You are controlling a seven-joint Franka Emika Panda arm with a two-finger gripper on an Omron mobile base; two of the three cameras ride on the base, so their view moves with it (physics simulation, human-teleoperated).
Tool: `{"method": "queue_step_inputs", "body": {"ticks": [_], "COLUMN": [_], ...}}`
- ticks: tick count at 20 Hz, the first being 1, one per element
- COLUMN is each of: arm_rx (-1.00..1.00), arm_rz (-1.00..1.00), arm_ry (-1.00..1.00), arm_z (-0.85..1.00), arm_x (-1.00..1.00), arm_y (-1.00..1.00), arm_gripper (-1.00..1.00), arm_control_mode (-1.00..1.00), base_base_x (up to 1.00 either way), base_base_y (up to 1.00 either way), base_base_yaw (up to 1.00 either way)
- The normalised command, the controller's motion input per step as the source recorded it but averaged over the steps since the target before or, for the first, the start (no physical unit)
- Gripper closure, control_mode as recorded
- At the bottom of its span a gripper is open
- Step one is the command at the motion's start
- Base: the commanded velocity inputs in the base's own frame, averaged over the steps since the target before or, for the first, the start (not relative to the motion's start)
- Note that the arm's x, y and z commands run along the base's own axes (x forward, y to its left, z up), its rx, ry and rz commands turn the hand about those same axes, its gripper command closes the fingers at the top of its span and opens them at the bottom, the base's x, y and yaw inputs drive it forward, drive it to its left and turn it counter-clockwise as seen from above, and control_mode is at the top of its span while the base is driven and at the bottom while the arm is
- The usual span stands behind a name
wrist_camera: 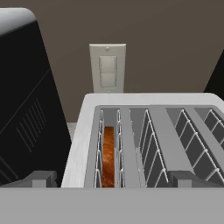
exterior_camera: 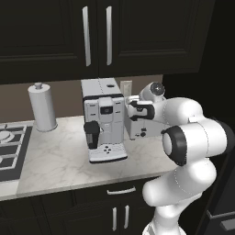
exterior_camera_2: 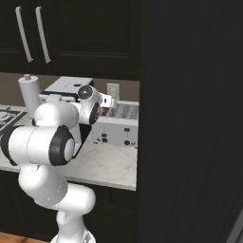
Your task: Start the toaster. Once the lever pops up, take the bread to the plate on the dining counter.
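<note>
- The claw (wrist_camera: 112, 178) hangs released, fingers spread wide, gripping nothing, just above the toaster (wrist_camera: 148, 140);
- the bread (wrist_camera: 108, 156) sits below it in the leftmost slot, apparently sunk deep;
- a coffee machine (exterior_camera: 103, 120) stands to its left.

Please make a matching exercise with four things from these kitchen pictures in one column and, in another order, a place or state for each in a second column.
Things:
1. bread
2. coffee machine
3. paper towel roll
4. gripper

Places or states:
A. by the stove
B. open, above the toaster
C. down in a toaster slot
D. next to the toaster

Pairs: 1-C, 2-D, 3-A, 4-B
</note>
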Motion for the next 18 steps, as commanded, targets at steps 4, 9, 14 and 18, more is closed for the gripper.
{"method": "queue_step_inputs", "body": {"ticks": [4,9,14,18], "arm_rx": [0.00,0.00,0.00,0.00], "arm_rz": [0.00,0.00,0.00,0.00], "arm_ry": [0.00,0.00,0.00,0.00], "arm_z": [0.00,0.00,0.00,0.00], "arm_x": [0.00,0.00,0.00,0.00], "arm_y": [0.00,0.00,0.00,0.00], "arm_gripper": [-1.00,-1.00,-1.00,-1.00], "arm_control_mode": [-1.00,-1.00,-1.00,-1.00], "base_base_x": [0.00,0.00,0.00,0.00], "base_base_y": [0.00,0.00,0.00,0.00], "base_base_yaw": [0.00,0.00,0.00,0.00]}}
